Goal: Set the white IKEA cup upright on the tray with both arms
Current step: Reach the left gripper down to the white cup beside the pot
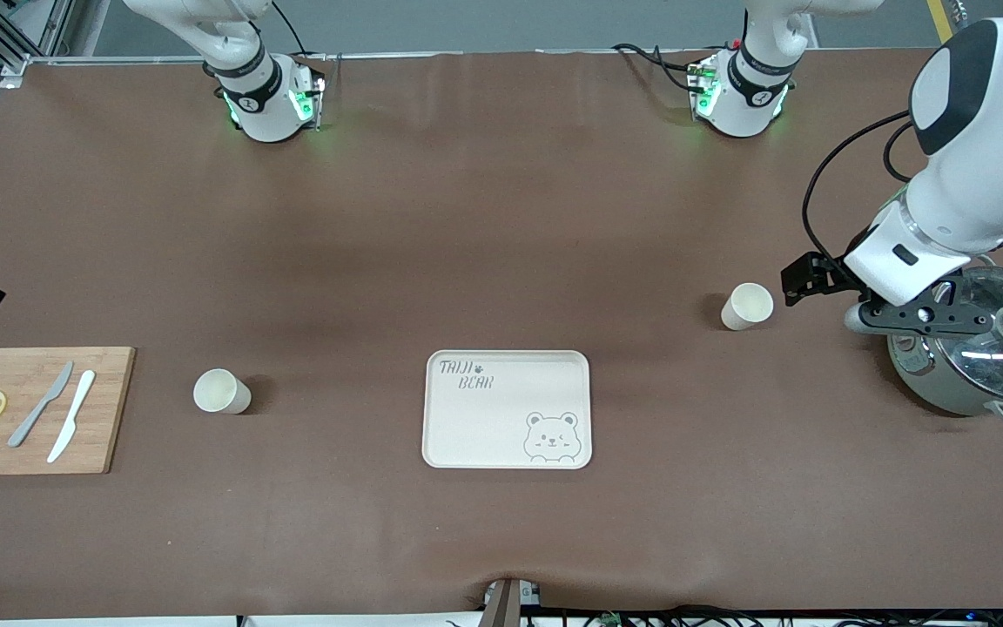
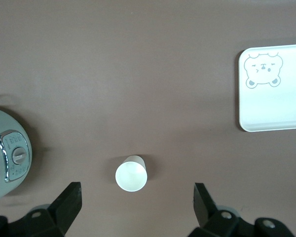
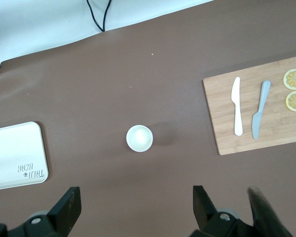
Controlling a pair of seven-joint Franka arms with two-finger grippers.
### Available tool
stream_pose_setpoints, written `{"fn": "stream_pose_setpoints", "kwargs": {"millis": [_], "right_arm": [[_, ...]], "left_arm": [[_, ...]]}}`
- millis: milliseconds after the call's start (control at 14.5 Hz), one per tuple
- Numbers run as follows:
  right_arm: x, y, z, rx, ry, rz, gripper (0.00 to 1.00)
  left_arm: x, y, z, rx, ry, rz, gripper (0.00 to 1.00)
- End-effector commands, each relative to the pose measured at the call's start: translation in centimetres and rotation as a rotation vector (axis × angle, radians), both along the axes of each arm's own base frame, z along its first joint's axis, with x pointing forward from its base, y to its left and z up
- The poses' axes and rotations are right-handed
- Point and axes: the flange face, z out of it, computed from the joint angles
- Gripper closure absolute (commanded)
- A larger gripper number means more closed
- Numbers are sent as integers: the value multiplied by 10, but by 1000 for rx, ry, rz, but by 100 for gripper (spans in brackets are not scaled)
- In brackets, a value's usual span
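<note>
The cream-white tray [image 1: 507,409] with the bear drawing lies flat mid-table, with nothing on it. One white cup [image 1: 746,306] stands upright toward the left arm's end. My left gripper [image 1: 924,315] hovers high beside it, open and empty. In the left wrist view the cup [image 2: 131,174] sits just ahead of the open gripper [image 2: 137,202], apart from it. A second white cup [image 1: 221,391] stands upright toward the right arm's end. In the right wrist view it [image 3: 139,138] lies well ahead of my open, empty right gripper [image 3: 137,205]. The right gripper's fingertips show at the left edge of the front view.
A steel pot with a glass lid [image 1: 976,353] stands under the left hand at that end of the table. A wooden cutting board [image 1: 31,409] with two knives and lemon slices lies at the right arm's end. Brown mat lies between each cup and the tray.
</note>
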Motion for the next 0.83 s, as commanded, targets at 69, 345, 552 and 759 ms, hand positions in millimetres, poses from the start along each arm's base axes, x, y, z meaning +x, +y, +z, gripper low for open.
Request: {"fn": "stream_pose_setpoints", "kwargs": {"millis": [69, 345, 552, 759], "right_arm": [[-8, 6, 18, 5, -22, 5, 0], [-34, 3, 26, 16, -20, -1, 0], [-46, 6, 18, 1, 20, 27, 0], [-48, 3, 16, -24, 26, 134, 0]], "left_arm": [[3, -7, -2, 27, -8, -8, 0], [5, -10, -39, 44, 44, -24, 0], [-7, -5, -78, 36, 13, -31, 0], [-23, -1, -122, 24, -23, -31, 0]]}}
